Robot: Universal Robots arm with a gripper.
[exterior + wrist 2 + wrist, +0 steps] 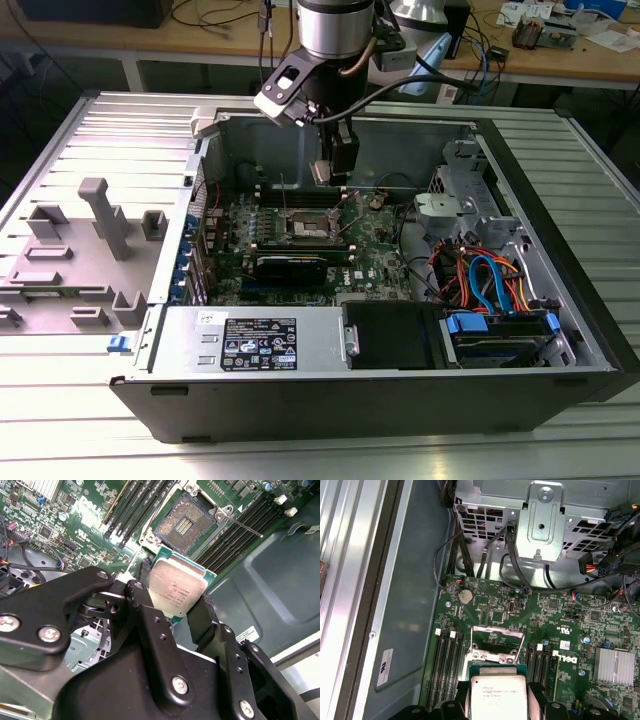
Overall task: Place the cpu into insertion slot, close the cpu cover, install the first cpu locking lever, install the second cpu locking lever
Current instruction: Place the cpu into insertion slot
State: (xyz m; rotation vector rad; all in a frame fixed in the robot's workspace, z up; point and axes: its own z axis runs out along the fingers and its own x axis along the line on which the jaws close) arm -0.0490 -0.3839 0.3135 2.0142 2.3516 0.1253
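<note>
The cpu (177, 592), a small square chip with a silver-grey top on a green edge, is clamped between my gripper's (176, 591) black fingers (207, 612). In the exterior view my gripper (333, 172) hangs inside the open computer case, a little above and behind the insertion slot (310, 228). In the second wrist view the insertion slot (182, 524) lies open with its dark pin field bare, just beyond the chip. The cpu cover (497, 629) stands swung up past the held cpu (498, 697). A thin locking lever (245, 526) sticks out beside the slot.
Long black memory slots (235, 532) flank the socket. A black graphics card (290, 265) lies in front of it, a power supply (255, 340) nearer still. A drive cage (540, 525) and bundled cables (485, 285) fill the exterior view's right. A grey fixture (100, 225) stands outside the case.
</note>
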